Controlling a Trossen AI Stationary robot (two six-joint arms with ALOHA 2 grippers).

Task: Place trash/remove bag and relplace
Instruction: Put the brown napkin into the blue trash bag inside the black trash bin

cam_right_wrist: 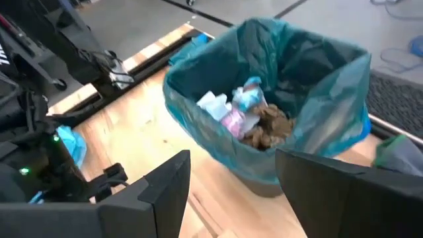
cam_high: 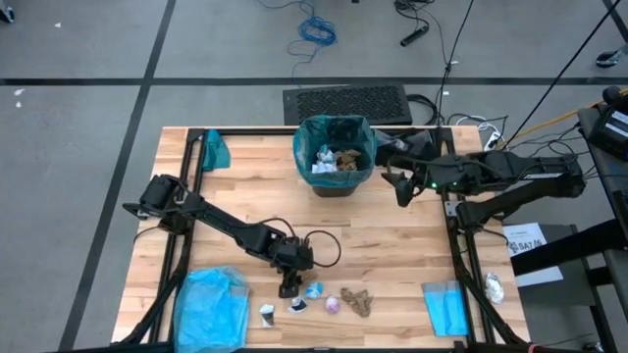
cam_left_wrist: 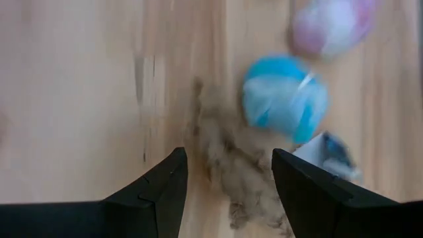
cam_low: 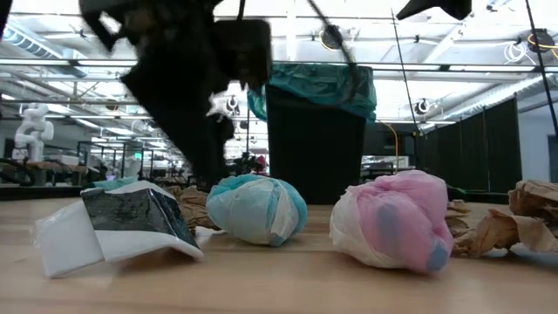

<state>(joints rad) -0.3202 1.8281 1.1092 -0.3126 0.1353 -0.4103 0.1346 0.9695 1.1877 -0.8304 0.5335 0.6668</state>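
Note:
The small black bin [cam_high: 334,186] stands at the table's far middle, lined with the teal-green bag [cam_high: 334,132] [cam_right_wrist: 324,86]; white, pink and brown scraps [cam_right_wrist: 248,119] lie inside. More trash lies by the near edge: a pale blue ball [cam_left_wrist: 284,96] [cam_low: 257,208], a pink ball [cam_low: 392,218], a white-and-black scrap [cam_low: 113,222] and brown netting paper [cam_high: 358,304]. My left gripper [cam_left_wrist: 228,182] [cam_high: 287,286] points down there, open, its fingers on either side of a brown scrap [cam_left_wrist: 221,165]. My right gripper [cam_right_wrist: 231,175] [cam_high: 400,186] hangs open just right of the bin.
A paler sky-blue plastic bag [cam_high: 211,309] lies at the near left corner and a folded blue sheet [cam_high: 446,306] at the near right. A teal piece [cam_high: 214,149] sits at the far left. Black frame rails [cam_high: 186,196] run along both sides. A black mat [cam_high: 345,103] lies beyond the far edge.

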